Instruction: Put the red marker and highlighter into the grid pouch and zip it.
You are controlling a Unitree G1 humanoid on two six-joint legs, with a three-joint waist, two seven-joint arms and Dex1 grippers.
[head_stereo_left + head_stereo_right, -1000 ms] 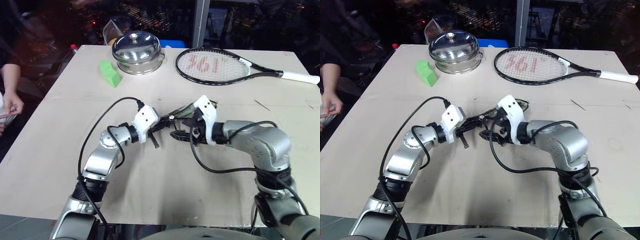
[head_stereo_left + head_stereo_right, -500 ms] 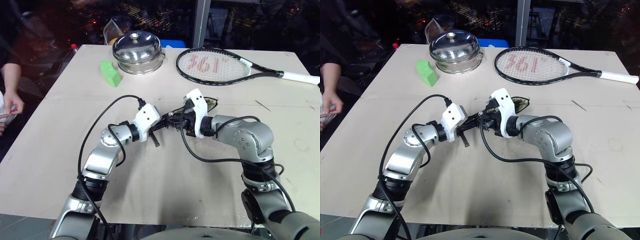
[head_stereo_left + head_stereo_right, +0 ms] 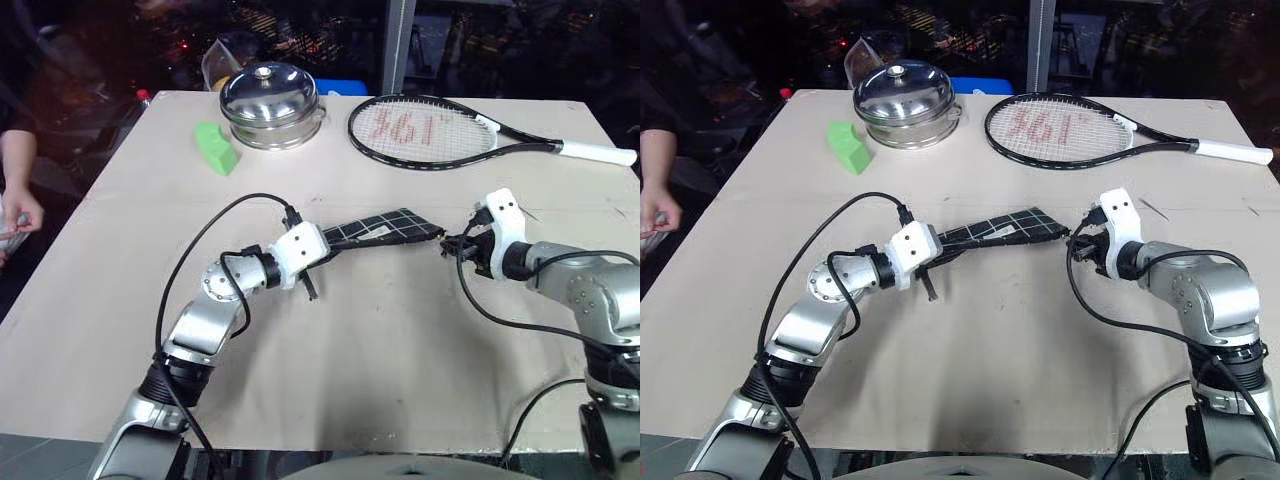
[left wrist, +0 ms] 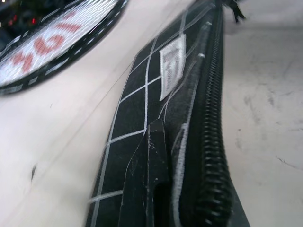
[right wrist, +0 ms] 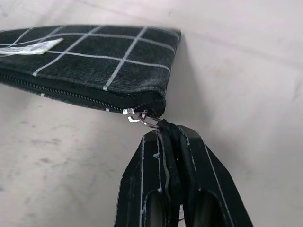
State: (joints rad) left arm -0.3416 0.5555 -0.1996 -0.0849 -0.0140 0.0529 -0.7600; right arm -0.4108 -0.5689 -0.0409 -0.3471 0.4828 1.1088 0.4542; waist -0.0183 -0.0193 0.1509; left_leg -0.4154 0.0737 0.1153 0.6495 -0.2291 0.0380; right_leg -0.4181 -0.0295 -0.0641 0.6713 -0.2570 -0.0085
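Observation:
The grid pouch [image 3: 385,229] hangs stretched level just above the table between my two grippers. My left gripper [image 3: 322,249] is shut on the pouch's left end; one of its fingers [image 4: 152,161] lies along the fabric beside the white label [image 4: 171,66]. My right gripper [image 5: 163,135] is shut on the dark zipper pull [image 5: 162,125] at the pouch's right corner. The zipper teeth [image 4: 210,142] run closed along the whole edge. The red marker and the highlighter are hidden.
A tennis racket [image 3: 430,130] lies at the back right, a lidded steel pot [image 3: 270,100] at the back left, and a green wedge block [image 3: 218,148] beside it. A person's hand [image 3: 20,212] is at the table's left edge.
My right gripper shut on the zipper pull and drew it far to the right, away from the left gripper. The pouch, bunched between the hands before, is now pulled out straight.

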